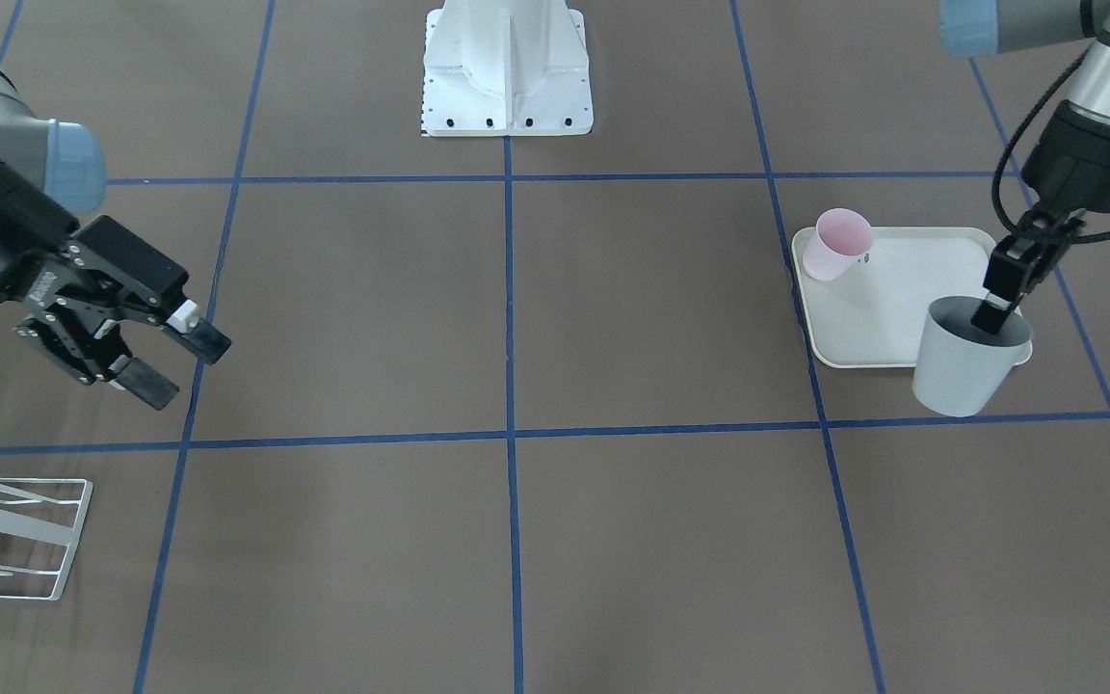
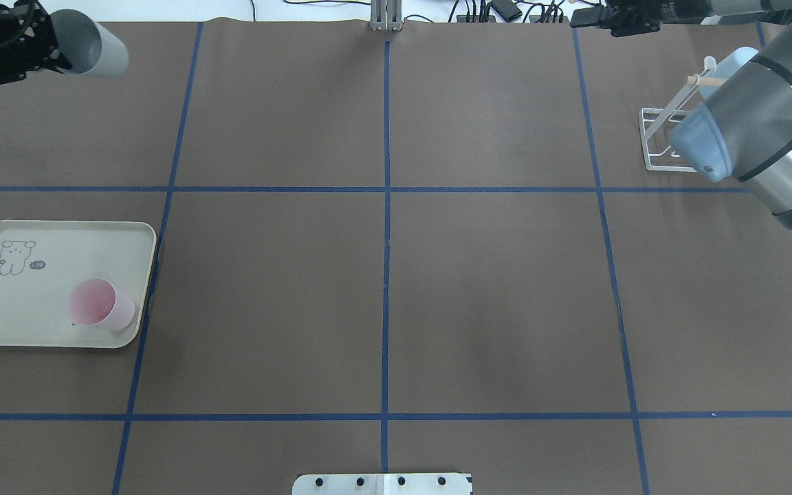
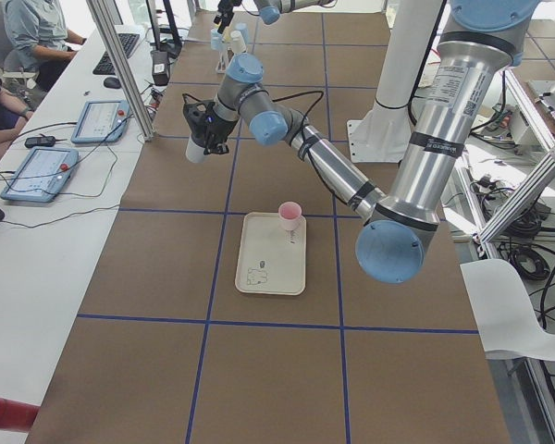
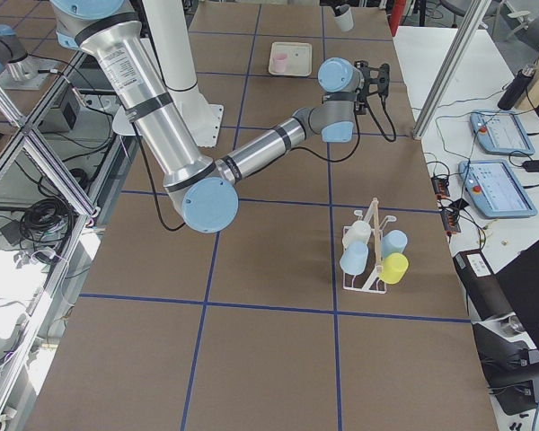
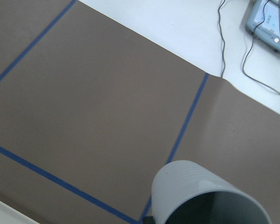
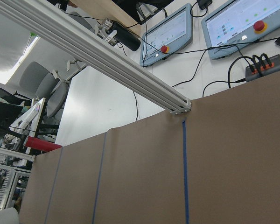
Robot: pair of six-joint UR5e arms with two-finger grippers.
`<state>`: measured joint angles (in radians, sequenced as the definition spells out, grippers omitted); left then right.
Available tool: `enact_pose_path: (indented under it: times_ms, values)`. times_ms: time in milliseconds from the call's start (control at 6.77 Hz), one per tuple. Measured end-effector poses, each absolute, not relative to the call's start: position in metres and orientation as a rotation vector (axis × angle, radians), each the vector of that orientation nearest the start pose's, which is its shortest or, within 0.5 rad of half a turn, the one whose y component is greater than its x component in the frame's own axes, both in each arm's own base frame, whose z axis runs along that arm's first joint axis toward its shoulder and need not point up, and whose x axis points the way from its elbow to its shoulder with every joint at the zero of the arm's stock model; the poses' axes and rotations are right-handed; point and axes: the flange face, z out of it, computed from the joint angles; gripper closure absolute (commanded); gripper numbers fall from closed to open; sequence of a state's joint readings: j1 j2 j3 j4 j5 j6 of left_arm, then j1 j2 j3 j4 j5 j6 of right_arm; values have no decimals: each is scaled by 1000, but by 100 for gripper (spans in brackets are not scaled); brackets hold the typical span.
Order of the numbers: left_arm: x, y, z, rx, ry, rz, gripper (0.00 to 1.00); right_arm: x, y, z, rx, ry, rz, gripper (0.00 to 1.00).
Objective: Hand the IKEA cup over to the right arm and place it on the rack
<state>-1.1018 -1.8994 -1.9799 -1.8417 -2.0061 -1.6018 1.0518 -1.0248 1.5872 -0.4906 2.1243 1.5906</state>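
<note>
A pale grey IKEA cup point(image 1: 965, 361) hangs in the air over the near corner of the tray, tilted, with my left gripper point(image 1: 996, 313) shut on its rim, one finger inside it. That cup also fills the bottom of the left wrist view point(image 5: 203, 196) and sits at the far left of the overhead view point(image 2: 90, 48). My right gripper point(image 1: 184, 364) hovers open and empty above the table on the other side. The white wire rack point(image 1: 30, 535) stands near it on the table, and the exterior right view shows the rack point(image 4: 370, 256) carrying several cups.
A cream tray point(image 2: 45, 240) with a small animal print holds a pink cup point(image 2: 100, 306). The robot's white base point(image 1: 507, 72) is at mid-table. Past the table's far edge are touch panels point(image 6: 168, 35), cables, and seated people point(image 3: 37, 32).
</note>
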Motion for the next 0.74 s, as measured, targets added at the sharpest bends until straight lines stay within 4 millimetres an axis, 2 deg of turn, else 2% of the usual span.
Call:
enact_pose_path:
  times_ms: [148, 443, 738]
  values:
    - [184, -532, 244, 141, 1208, -886, 100, -277, -577, 185, 405, -1639, 404, 0]
    - [205, -522, 224, 47, 1465, -1088, 100, -335, -547, 133, 371, -1761, 533, 0]
    - [223, -510, 213, -94, 1703, -1227, 100, -367, -524, 102, 359, -1838, 608, 0]
